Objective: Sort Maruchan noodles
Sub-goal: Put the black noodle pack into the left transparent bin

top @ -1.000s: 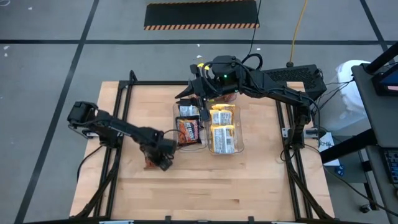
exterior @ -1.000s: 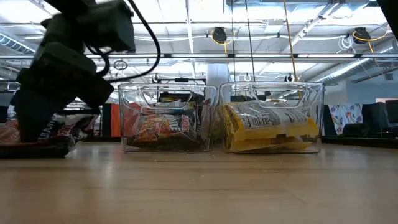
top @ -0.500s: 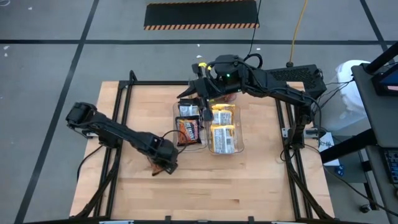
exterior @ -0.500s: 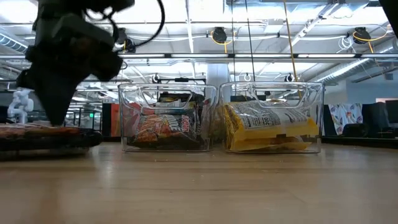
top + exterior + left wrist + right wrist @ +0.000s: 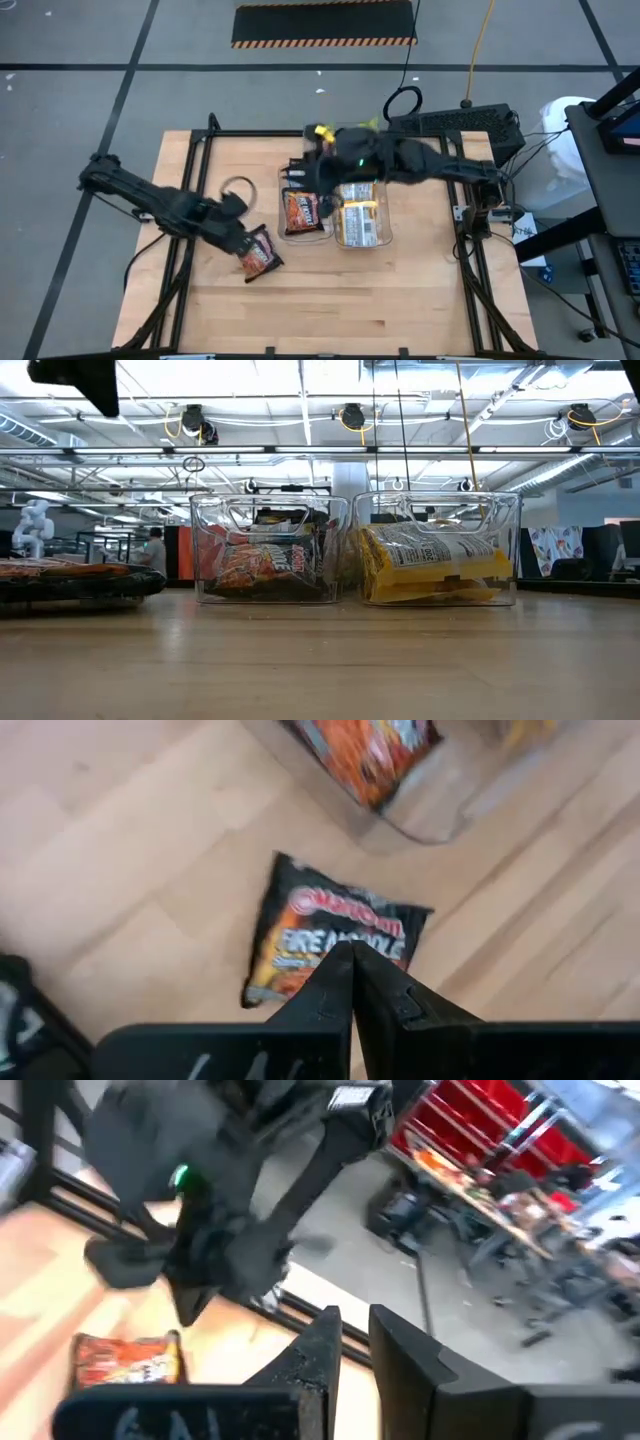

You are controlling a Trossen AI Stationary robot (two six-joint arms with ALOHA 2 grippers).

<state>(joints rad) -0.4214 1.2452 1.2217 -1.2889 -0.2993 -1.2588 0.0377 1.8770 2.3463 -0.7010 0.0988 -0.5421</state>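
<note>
A dark brown and orange noodle packet lies flat on the table left of the bins, also in the left wrist view and low view. My left gripper is shut and hangs above it, touching nothing. The left clear bin holds dark and orange packets. The right clear bin holds yellow packets. My right gripper hovers high over the left bin's far end, a narrow gap between its fingers and nothing in it.
The two bins stand side by side at the table's middle. A black frame runs along the table's left, far and right edges. Bare wood stretches along the near side.
My left gripper has risen off the dark packet and drawn back toward the table's left, still shut. The packet, crumpled under the fingers a second ago, now lies flat on the table. My right gripper has swung a little toward the near edge above the left bin.
</note>
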